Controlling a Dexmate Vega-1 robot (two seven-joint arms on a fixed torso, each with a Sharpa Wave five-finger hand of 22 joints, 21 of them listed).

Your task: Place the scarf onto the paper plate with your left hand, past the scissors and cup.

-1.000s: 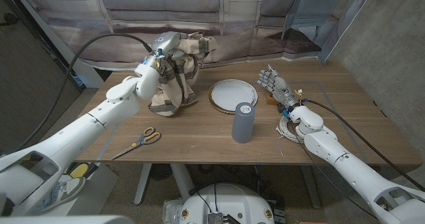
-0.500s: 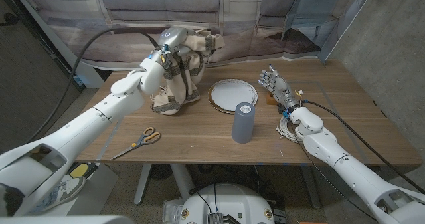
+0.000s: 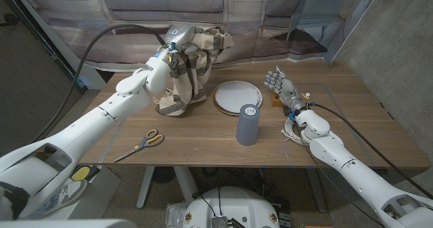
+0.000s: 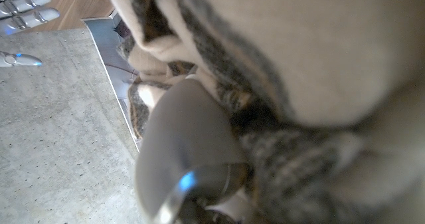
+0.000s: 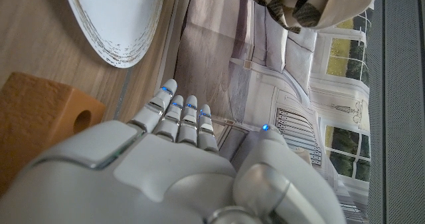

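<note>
My left hand grips the hanging scarf, upper left of the paper plate.

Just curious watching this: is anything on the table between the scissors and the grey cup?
No. In the head view, only bare wood lies between the scissors and the cup.

My head camera looks down over the table. My left wrist camera is pressed close to the scarf. My right wrist camera shares the paper plate with it.
</note>
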